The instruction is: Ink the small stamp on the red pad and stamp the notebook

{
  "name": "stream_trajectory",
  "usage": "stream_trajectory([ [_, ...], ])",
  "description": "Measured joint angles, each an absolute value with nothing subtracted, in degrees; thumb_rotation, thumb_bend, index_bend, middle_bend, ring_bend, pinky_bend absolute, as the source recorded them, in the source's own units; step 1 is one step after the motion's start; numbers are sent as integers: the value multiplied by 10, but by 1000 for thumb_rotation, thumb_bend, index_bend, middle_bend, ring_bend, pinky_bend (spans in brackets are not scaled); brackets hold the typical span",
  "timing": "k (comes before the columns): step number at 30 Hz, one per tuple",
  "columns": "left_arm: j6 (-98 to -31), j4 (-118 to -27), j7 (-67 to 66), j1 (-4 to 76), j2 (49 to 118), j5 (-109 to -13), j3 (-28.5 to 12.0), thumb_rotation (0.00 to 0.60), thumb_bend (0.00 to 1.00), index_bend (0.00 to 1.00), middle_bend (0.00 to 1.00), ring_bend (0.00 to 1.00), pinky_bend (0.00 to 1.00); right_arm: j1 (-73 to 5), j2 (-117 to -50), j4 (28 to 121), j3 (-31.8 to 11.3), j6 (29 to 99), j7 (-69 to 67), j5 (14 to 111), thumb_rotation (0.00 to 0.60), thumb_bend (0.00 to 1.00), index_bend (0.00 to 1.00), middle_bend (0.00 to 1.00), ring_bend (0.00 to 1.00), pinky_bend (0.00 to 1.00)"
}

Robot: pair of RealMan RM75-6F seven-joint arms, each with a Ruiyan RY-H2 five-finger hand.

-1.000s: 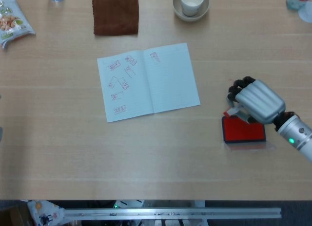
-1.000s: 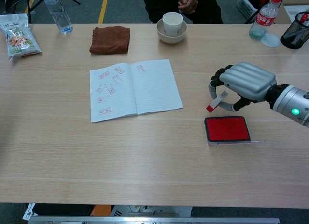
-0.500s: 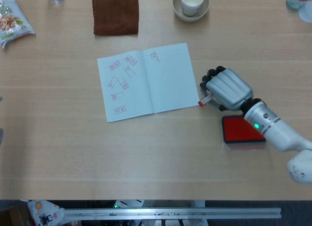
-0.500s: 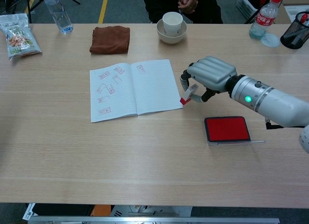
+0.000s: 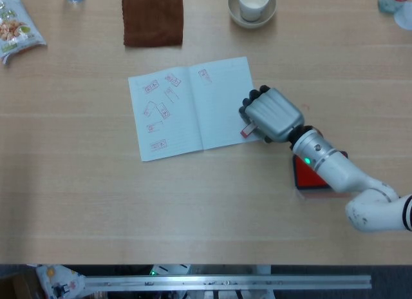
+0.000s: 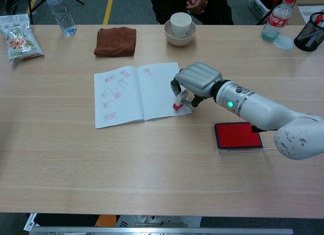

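A: Step? Right hand [image 6: 198, 79] has its fingers curled round the small stamp [image 6: 178, 102], red end down over the notebook [image 6: 136, 93]'s right page, lower corner. Touching paper? Can't tell.

B: Stamping step, probably. Red pad [image 6: 238, 135] sits well apart, so inking looks done. Next: press straight down, keep it level. Left hand unseen.

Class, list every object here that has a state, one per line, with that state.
White lined notebook: open, flat, several red stamp marks.
Small red-based stamp: held over the right page's lower corner.
Right robot hand: holds the stamp.
Red ink pad: lid open.
White cup: upright in a bowl.
Brown cloth: folded.
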State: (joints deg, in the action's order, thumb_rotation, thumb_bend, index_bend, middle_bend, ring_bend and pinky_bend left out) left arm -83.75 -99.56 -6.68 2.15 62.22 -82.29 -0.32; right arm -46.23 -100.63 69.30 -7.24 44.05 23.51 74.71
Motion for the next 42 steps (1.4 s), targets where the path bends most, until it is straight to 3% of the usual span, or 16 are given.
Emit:
stream_trajectory([
  [42,-834,-979,-54,18,625,-817,-4,600,325,208,125,152,104,-479,-1061,598,-55,437,205,752,600,390,651,454,295,318],
])
